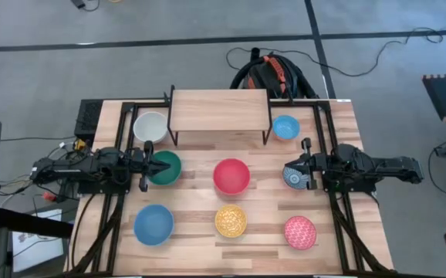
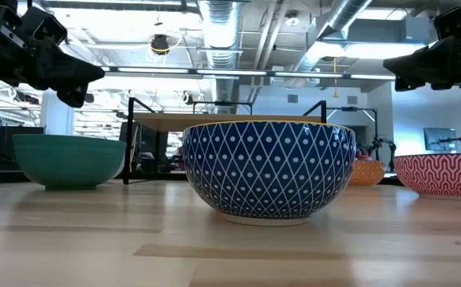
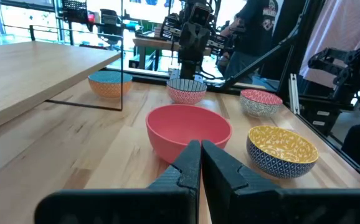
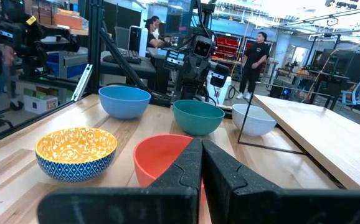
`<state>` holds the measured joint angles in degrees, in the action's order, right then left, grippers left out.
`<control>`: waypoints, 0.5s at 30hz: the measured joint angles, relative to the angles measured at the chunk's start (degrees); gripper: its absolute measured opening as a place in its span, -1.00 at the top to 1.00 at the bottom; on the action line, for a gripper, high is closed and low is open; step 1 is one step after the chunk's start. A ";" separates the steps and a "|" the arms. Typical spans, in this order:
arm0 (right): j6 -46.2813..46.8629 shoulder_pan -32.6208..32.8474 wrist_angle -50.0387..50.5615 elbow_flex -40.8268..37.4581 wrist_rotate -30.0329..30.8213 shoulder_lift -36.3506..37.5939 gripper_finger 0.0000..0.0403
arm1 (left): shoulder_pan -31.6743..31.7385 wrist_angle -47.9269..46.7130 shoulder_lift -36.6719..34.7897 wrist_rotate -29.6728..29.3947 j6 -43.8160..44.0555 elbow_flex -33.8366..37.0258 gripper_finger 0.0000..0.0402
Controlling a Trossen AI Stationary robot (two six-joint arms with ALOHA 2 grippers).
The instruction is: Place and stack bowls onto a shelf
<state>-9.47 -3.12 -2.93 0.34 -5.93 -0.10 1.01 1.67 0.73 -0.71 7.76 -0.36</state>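
Eight bowls sit upright on the tabletop: white (image 1: 151,126), green (image 1: 163,167), red (image 1: 231,175), blue (image 1: 285,127), blue (image 1: 153,224), blue-patterned (image 1: 292,176), yellow-patterned (image 1: 231,221) and pink-patterned (image 1: 300,232). The shelf (image 1: 219,108) stands on thin black legs at the far side, its top bare. My left gripper (image 1: 157,164) hovers shut over the green bowl's left part, pointing at the red bowl (image 3: 189,130). My right gripper (image 1: 294,166) hovers shut over the blue-patterned bowl (image 2: 269,167). Both arms hang above the table in the low view.
The white bowl sits by the shelf's left legs and one blue bowl by its right legs. Black frame rails run along both table sides. A backpack (image 1: 273,73) lies beyond the far edge. People stand in the room behind (image 4: 255,53).
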 joint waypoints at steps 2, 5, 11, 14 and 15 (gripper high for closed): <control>0.00 0.01 -0.01 0.00 0.00 0.01 0.83 | 0.01 0.01 0.00 -0.02 -0.02 0.00 1.00; 0.02 0.00 -0.01 0.00 0.00 -0.02 0.83 | 0.01 0.00 -0.01 0.00 -0.01 0.00 1.00; 0.00 0.00 -0.01 0.00 0.00 0.00 0.83 | -0.03 0.00 0.00 0.04 4.74 0.00 1.00; 0.02 0.01 -0.01 0.00 0.00 0.00 0.83 | -0.03 -0.02 0.00 0.04 10.09 0.00 1.00; 0.02 -0.02 -0.01 0.00 0.00 0.00 0.83 | -0.04 -0.02 0.00 0.04 11.44 0.00 1.00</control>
<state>-9.45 -3.13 -2.94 0.34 -5.93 -0.10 0.97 1.65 0.73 -0.67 19.20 -0.36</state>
